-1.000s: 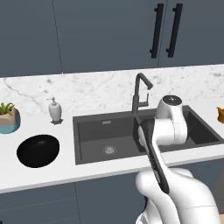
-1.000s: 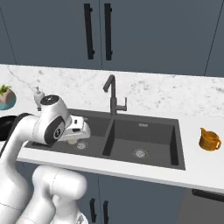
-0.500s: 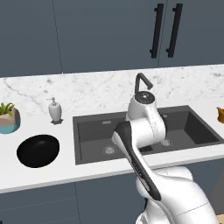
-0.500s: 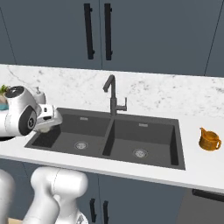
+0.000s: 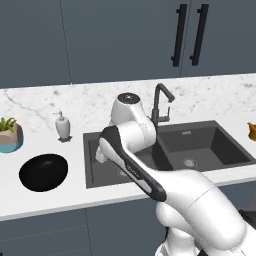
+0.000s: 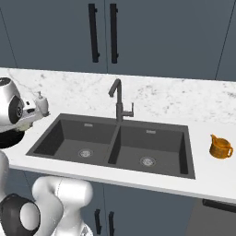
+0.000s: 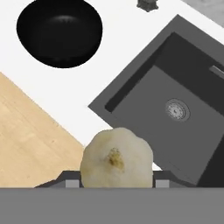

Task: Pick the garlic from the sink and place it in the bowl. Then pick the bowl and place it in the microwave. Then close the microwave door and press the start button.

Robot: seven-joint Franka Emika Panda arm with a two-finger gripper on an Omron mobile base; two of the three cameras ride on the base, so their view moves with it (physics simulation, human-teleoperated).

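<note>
The garlic [image 7: 117, 159], a pale cream bulb, sits between my gripper's [image 7: 117, 183] fingertips at the bottom of the hand view, and the gripper is shut on it. I hold it in the air over the front left corner of the dark double sink [image 7: 144, 118]. The glossy black bowl [image 7: 60, 31] stands on the white counter left of the sink, empty. From the base it lies at the far left [image 5: 43, 172], beside the sink [image 5: 210, 145] [image 6: 152, 143]. The microwave and its door are out of view.
A dark gooseneck faucet [image 5: 161, 102] [image 6: 118, 99] rises behind the basins' divider. A soap dispenser [image 5: 63, 126] [image 6: 41, 102] and a teal plant pot [image 5: 10, 136] stand at the back left. An orange jug [image 6: 220, 146] sits right of the sink. Wooden floor [image 7: 30, 144] lies below the counter edge.
The arm has swung left from over the sink's middle to its left front corner, carrying the garlic with it. The bowl has not moved.
</note>
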